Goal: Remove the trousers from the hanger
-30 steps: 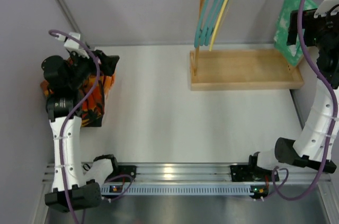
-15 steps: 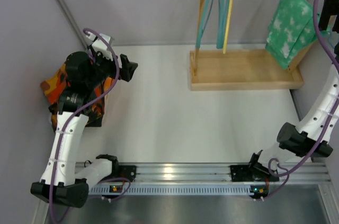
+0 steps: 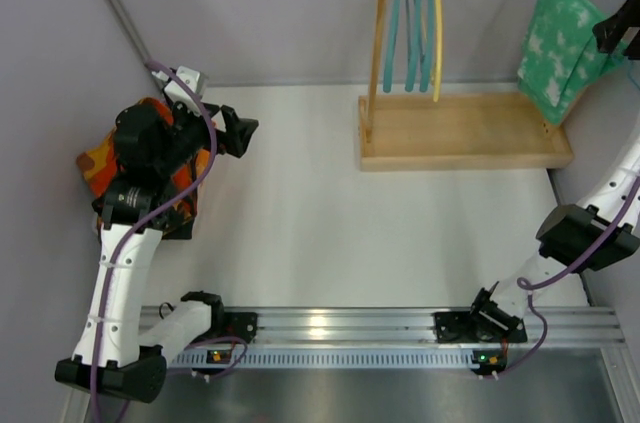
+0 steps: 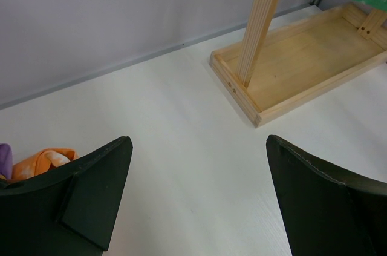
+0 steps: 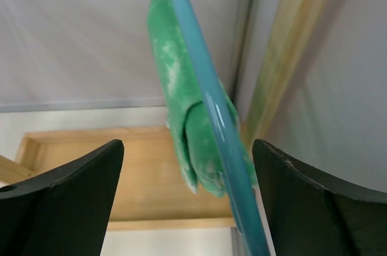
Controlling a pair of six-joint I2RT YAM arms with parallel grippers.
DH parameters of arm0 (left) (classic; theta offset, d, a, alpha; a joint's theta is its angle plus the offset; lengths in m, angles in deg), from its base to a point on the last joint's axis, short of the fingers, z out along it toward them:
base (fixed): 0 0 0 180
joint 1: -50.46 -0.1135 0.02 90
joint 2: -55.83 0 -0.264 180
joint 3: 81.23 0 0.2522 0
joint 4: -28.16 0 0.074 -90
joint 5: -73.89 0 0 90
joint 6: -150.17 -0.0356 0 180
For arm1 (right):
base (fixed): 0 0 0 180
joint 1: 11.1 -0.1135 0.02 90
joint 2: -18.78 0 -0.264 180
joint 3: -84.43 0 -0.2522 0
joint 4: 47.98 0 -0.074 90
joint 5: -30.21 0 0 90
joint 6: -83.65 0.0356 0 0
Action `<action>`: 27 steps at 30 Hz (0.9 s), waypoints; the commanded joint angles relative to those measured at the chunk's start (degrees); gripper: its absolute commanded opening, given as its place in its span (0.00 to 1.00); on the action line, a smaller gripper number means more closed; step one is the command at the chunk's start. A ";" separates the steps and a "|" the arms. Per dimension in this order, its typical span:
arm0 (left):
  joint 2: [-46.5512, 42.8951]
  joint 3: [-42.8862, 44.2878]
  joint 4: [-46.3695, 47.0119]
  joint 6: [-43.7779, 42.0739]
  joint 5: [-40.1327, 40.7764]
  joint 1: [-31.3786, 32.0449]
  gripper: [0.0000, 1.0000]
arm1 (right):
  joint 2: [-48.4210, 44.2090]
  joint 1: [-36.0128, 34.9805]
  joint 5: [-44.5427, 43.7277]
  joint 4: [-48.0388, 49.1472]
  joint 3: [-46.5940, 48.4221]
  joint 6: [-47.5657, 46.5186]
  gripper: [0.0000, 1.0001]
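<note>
Green trousers (image 3: 555, 43) hang on their hanger (image 5: 208, 111); patterned pair (image 3: 97, 158) lies on desk (image 3: 320, 213); both arms' jaws open.

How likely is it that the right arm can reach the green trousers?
Likely yes: the right gripper is open, jaws either side of the green trousers and teal hanger, nothing else between.
</note>
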 commanded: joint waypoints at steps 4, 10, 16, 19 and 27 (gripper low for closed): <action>-0.88 1.88 0.80 0.74 0.01 0.25 0.99 | -0.53 -0.24 9.44 9.14 1.22 10.83 0.83; 0.26 2.67 0.88 1.71 -0.34 0.25 0.99 | 1.23 -0.76 10.93 10.90 1.40 15.66 0.68; 0.26 2.67 0.89 1.71 -0.26 0.25 0.99 | 3.16 -2.26 12.07 13.61 1.40 21.19 0.64; 0.18 2.76 0.89 1.80 -0.34 0.25 0.99 | 4.39 -3.31 12.86 15.55 1.49 25.67 0.58; -0.35 2.76 0.88 1.54 0.45 0.25 0.99 | 6.24 -5.95 15.24 24.25 1.49 37.54 0.30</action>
